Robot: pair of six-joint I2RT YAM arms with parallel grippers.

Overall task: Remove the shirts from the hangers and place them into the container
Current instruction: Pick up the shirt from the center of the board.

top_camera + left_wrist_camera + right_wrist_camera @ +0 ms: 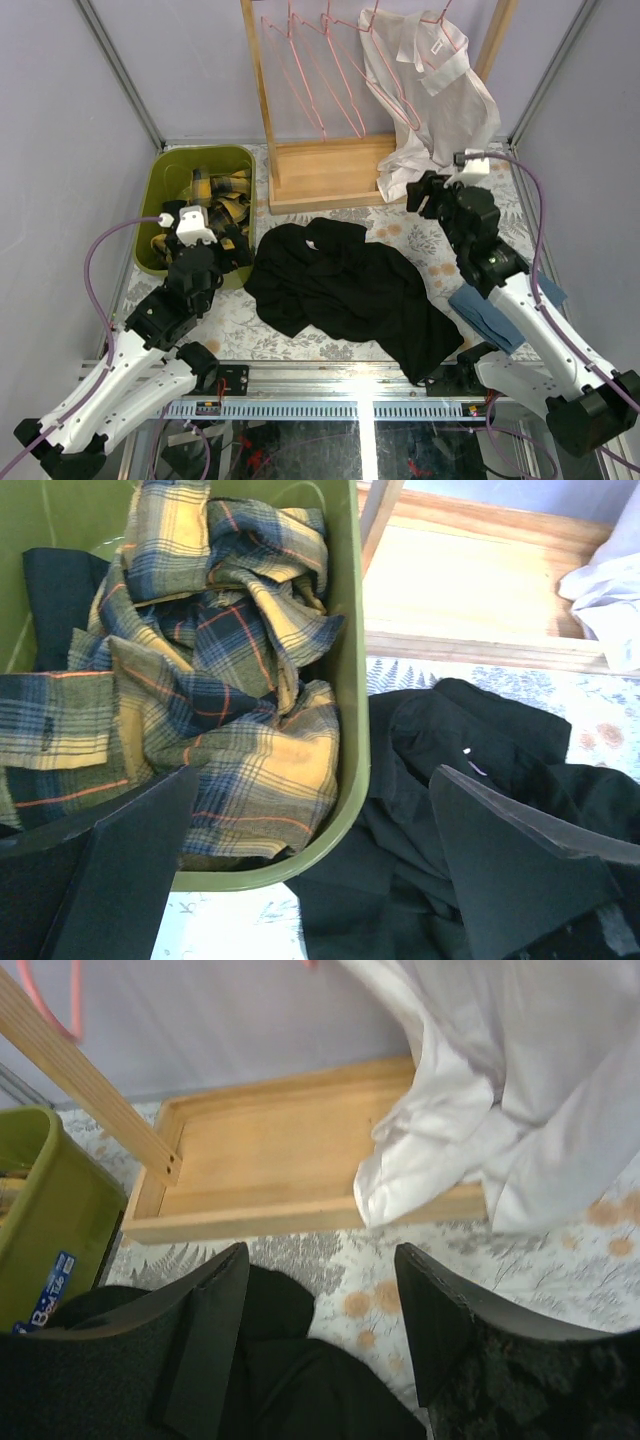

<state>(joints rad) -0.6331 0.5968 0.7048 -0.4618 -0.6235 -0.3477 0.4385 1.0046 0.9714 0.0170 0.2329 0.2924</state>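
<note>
The left tool is spread wide, with nothing between its fingers. It hangs over the near right corner of the tub, one finger above the tub's contents and the other above the table outside it. The plaid shirt lies crumpled in the tub, with some black fabric against the tub's left side.

The right tool is also parted and grips nothing. It is above the table just beyond the far right edge of the black shirt, which lies heaped on the middle of the table, just right of the tub. The tool does not touch the cloth.

The white shirt hangs from a hanger at the right of the rack, its lower end draped over the right end of the tray. Bare hangers hang to its left. A blue cloth lies near the right arm.
</note>
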